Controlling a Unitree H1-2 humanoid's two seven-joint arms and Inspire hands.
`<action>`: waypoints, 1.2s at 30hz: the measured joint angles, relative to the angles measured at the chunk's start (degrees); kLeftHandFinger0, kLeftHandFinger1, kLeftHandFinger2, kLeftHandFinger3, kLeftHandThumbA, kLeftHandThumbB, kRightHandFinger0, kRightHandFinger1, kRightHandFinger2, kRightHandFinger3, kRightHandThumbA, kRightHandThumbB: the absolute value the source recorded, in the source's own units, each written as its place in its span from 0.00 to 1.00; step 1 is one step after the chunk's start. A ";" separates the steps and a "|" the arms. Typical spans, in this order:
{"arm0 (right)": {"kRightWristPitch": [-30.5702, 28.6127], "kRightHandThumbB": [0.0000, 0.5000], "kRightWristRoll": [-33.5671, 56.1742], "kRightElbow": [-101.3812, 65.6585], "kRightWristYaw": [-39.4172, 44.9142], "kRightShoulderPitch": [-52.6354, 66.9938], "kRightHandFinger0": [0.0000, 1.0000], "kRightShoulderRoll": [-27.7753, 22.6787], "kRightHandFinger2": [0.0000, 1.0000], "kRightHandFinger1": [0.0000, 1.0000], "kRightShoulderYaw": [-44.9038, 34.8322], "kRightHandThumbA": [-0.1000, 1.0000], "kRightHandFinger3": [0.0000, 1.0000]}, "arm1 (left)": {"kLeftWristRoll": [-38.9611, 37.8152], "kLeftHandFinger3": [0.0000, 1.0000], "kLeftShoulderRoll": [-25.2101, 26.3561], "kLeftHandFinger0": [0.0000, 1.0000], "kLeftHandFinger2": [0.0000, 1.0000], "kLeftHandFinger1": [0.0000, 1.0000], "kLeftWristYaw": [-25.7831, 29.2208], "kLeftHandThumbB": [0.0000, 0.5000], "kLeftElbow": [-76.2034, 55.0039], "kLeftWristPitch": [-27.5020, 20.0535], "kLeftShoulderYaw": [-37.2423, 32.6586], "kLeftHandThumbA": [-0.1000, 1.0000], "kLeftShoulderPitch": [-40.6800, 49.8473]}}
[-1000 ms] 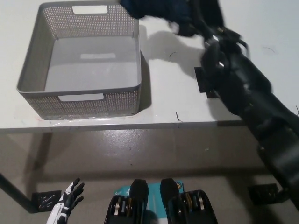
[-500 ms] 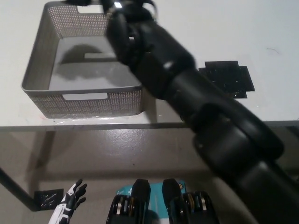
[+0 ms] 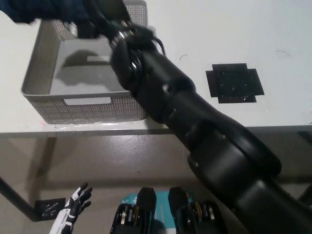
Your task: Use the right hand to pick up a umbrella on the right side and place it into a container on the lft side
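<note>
The right hand (image 3: pixel 100 17) is clenched round the dark blue umbrella (image 3: pixel 41 9), held level over the far left rim of the basket (image 3: pixel 34 78). Folded fabric looks soft and light, so a grip mid-shaft seems best. The arm hides much of the basket. A black mat (image 3: pixel 235 83) lies well right; the left hand (image 3: pixel 73 209) hangs low, fingers spread

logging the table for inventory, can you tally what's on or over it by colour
grey perforated plastic basket: 1
dark blue folded umbrella, held over the basket by the black right hand: 1
black flat square mat: 1
total: 3
</note>
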 measured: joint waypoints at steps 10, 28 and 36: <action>1.24 0.70 -0.01 1.20 10.96 3.21 1.00 -5.00 1.00 1.00 0.76 0.77 1.00 | 0.16 1.00 1.75 1.00 1.00 1.00 -1.27 0.36 -1.08 1.37 -1.86 1.00 -2.57; 1.17 0.86 0.33 -3.35 17.06 3.50 1.00 -9.57 1.00 1.00 0.57 1.00 1.00 | 0.21 1.00 2.55 1.00 1.00 1.00 -3.86 0.38 -2.72 5.41 -3.74 1.00 -4.78; 1.00 0.83 3.61 -19.47 18.73 4.41 1.00 -17.70 1.00 1.00 -7.58 1.00 1.00 | 0.22 1.00 2.57 1.00 1.00 1.00 -3.88 0.42 -2.63 5.73 -3.87 1.00 -5.07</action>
